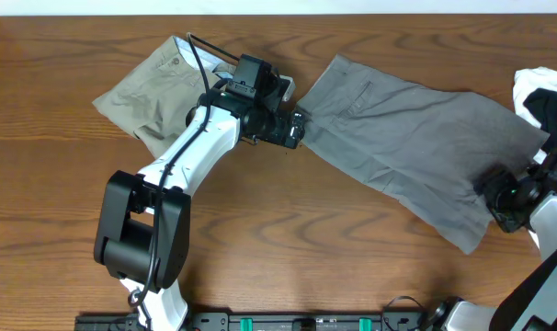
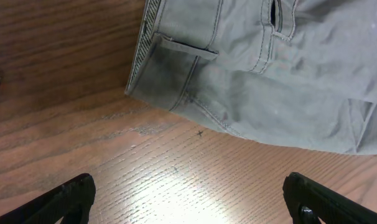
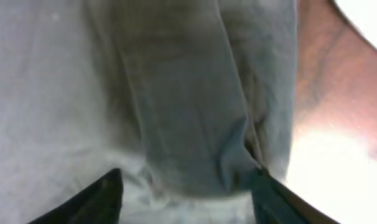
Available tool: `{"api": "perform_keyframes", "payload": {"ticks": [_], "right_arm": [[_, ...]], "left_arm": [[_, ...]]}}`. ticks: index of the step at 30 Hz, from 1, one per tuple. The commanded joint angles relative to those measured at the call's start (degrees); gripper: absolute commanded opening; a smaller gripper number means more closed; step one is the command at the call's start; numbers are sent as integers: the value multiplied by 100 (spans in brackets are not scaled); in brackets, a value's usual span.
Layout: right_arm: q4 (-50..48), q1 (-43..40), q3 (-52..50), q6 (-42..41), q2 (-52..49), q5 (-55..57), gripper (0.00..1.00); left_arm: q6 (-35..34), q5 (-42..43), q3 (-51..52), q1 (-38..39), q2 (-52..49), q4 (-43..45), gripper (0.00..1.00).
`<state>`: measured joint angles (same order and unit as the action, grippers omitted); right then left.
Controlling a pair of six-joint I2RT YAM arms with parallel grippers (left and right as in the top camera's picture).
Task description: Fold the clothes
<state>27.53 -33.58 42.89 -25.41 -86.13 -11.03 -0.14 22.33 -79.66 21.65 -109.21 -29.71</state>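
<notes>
The grey shorts (image 1: pixel 416 138) lie spread flat across the middle and right of the table. Their waistband and belt loop show in the left wrist view (image 2: pixel 176 50). My left gripper (image 1: pixel 297 129) is open and empty over bare wood just short of the waistband corner (image 2: pixel 188 199). My right gripper (image 1: pixel 501 198) is at the lower right leg hem. Its jaws are partly open and straddle a raised fold of the grey fabric (image 3: pixel 188 180). The khaki-olive shorts (image 1: pixel 150 87) lie at the upper left, partly under the left arm.
A white and black garment (image 1: pixel 540 92) lies bunched at the right edge. The left arm base (image 1: pixel 136 230) stands at the front left. Brown wood table (image 1: pixel 306 239) shows in front of the shorts.
</notes>
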Motion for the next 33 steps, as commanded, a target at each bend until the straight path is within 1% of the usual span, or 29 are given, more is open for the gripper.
{"api": "perform_keyframes", "payload": {"ticks": [1,3,4,5,7,9,15,18,22,25,27,32,33], "right_arm": [[-262,-48,-149,-199,-120,-160,43],[-361,-70,-122,-177,-70,-452,18],[-372,-98,-72,-87,-7,-745,9],[-365,-131,-17,26,68,-1003,1],[-227,-188,129,153,328,-1484,1],[98,-214,289,151,730,-1646,1],[1401,-214,627,234,2127,-1613,1],[2201,-208,640,232,2824,-1099,1],[3051,-96,625,234,3010,-393,1],[3237,-48,452,249,2909,-116,1],[3226,-48,284,284,2828,-11,1],[3025,-48,-120,280,2601,15,11],[2977,-48,-197,282,2542,24,15]], "left_arm": [[33,17,-98,-2,-20,2,98],[33,15,-98,-2,-20,7,98],[35,15,-98,-2,-20,9,98],[35,15,-98,-2,-20,7,98],[35,15,-98,-4,-20,2,98],[35,13,-98,-4,-20,7,98],[35,15,-98,-4,-20,72,98],[31,17,-98,-4,-20,162,98],[33,13,-98,-2,-20,186,98],[33,9,-98,-4,-20,334,98],[31,-136,-98,-2,-20,424,98],[-61,-197,-98,-2,-116,468,98],[-105,-197,-98,2,-179,487,98]]}}
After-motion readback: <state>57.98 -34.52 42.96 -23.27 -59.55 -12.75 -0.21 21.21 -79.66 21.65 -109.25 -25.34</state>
